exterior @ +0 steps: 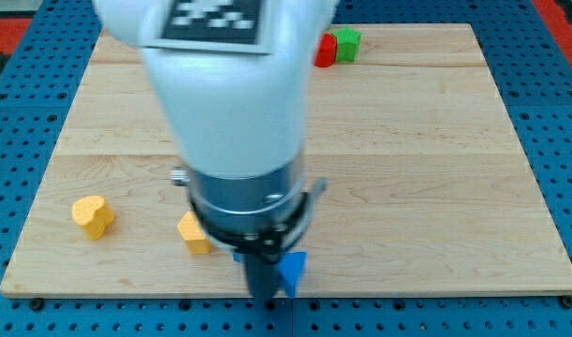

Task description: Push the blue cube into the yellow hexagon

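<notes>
Five blocks seen on the wooden surface (435, 168), no pincer fitted, only a rod, my tip (263, 298) touching the blue cube (292, 270) at the view's bottom, yellow hexagon (194, 232) just left, yellow block (94, 216) farther left, red block (325, 50) and green block (346, 43) touching at top.

Even, bright overhead lighting, with no harsh glare on the pale wooden tabletop (435, 140). The white arm (229, 103), close to the lens, is soft and out of focus, its printed marker (213, 21) smeared. Short, faint shadows lie beneath the arm. The small blocks appear slightly blurred and coarse throughout.
</notes>
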### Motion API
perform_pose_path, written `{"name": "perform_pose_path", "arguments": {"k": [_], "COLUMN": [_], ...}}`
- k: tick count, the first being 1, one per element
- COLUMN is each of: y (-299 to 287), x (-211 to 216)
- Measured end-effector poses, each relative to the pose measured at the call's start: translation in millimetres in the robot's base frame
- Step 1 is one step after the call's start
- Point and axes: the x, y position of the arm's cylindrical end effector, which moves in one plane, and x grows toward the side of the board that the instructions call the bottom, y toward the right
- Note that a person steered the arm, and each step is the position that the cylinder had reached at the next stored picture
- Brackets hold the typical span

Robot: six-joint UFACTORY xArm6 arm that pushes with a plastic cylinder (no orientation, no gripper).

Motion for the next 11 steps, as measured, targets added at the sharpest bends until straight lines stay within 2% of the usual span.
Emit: {"name": "perform_pose_path", "arguments": {"k": [1,3,5,7,8,9,11], "y": [2.1,-14.3,18.0,-29.0,-17.8,-73.7,-226.9], "x": [0.0,-31.3,-57.5,-56.8,-107.8,-125.5,-126.0]}}
